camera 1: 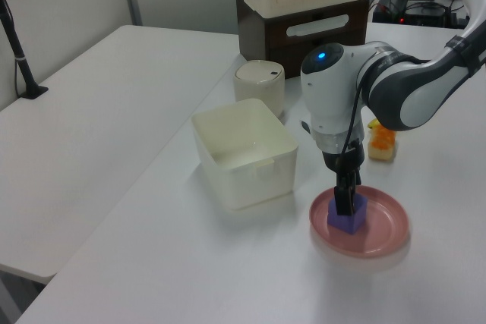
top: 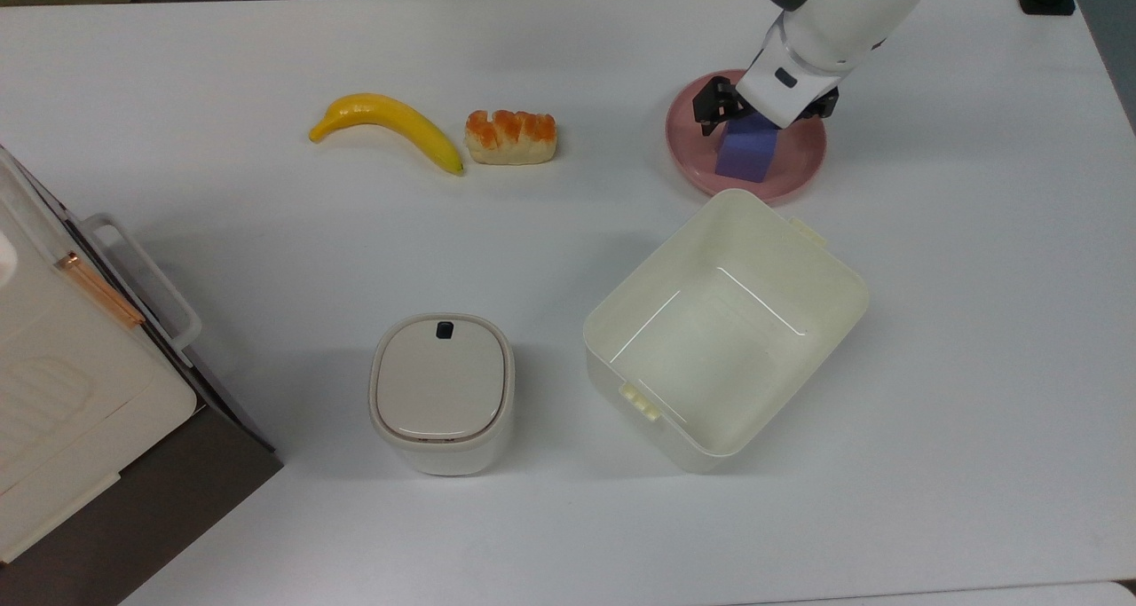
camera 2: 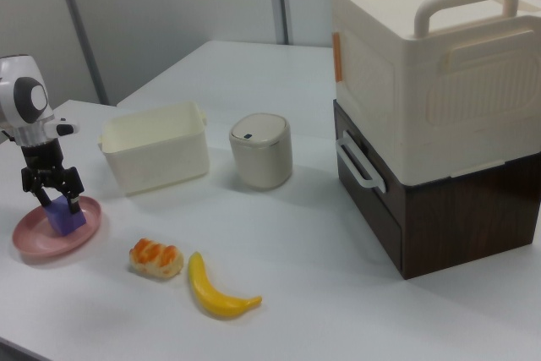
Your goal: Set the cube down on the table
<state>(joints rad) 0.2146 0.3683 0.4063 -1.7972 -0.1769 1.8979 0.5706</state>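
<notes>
Top view: you see the gripper [top: 761, 109] lowered over the cube [top: 744, 155], which sits on the pink plate [top: 803, 167], not yet on the desk [top: 266, 233]. Left view: fingers [camera 1: 344, 199] reach the cube's top. Right view: they straddle it, spread apart, so grasp, lift and placement remain.

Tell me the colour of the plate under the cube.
Pink; the plate shows best in the top view.

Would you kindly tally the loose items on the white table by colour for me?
Cream or white: 2, the open bin and the lidded container
Yellow: 1, the banana
Orange: 1, the bread
Pink: 1, the plate
Blue-purple: 1, the cube
Total: 6
</notes>
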